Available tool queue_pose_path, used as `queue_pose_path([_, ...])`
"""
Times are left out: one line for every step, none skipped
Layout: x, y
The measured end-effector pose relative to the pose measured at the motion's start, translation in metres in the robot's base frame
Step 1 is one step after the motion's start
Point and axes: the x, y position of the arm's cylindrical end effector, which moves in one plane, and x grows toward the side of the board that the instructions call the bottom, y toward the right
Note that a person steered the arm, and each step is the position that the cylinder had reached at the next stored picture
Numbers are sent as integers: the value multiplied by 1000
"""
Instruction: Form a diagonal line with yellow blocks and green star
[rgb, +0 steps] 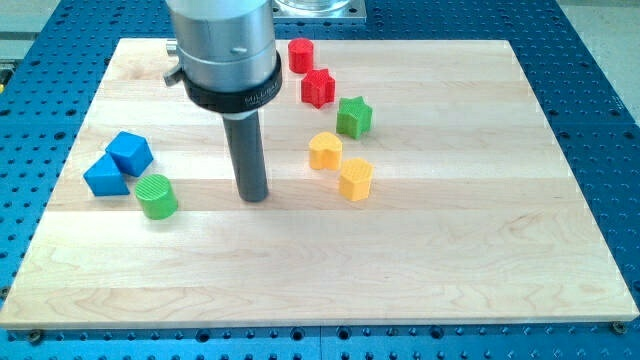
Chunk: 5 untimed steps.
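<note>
The wooden board (480, 260) is lying flat on a blue perforated table (600, 90), filling most of the view. The arm's big grey cylinder (222, 50) is hanging over the board's upper left part, and the dark rod (247, 155) is reaching down from it. My tip (252, 197) is resting on bare wood, touching no block; it is a plain rod with nothing to open or close. It is sitting between the green cylinder (156, 196) at the view's left and the yellow blocks at the right, apart from both.

The green star (353, 116) is standing right of centre. The yellow heart (324, 152) is sitting just below-left of it. The yellow hexagon (355, 179) is sitting just below-right of the heart, so the three are making a bent line.

Two red blocks, (300, 55) and (318, 87), are sitting above the star. A blue cube (130, 153) and a blue wedge (104, 176) are touching near the left edge.
</note>
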Motion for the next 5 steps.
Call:
queue_pose_path([-31, 30])
queue_pose_path([-46, 56])
queue_pose_path([-34, 55])
queue_pose_path([-33, 70])
queue_pose_path([4, 69])
